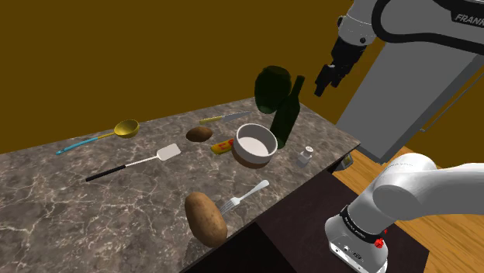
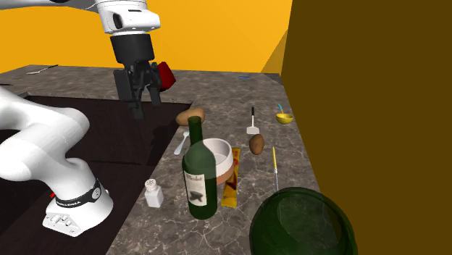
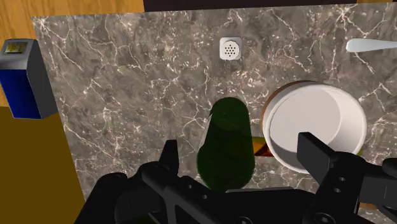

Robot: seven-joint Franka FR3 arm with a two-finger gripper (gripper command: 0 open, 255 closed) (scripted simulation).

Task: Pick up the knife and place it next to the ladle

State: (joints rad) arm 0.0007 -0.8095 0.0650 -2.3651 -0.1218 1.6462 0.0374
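Shoulder view: knife [image 1: 225,118] is a thin sliver on the counter [image 1: 77,209], well apart from gripper [image 1: 327,80], beyond the bottle [image 1: 287,115]; blade detail hard to read. Gripper high, fingers wide apart, empty, bottle below it.

The countertop [image 1: 93,202] is veined grey-brown stone with a smooth, polished finish. The wine bottle [image 2: 201,181] and the round vessel [image 2: 303,223] are glossy dark green glass. The bowl [image 1: 256,143] is smooth white inside. The knife [image 1: 225,118] blade reads as grey metal. The floor [image 1: 458,248] is wood-grained.
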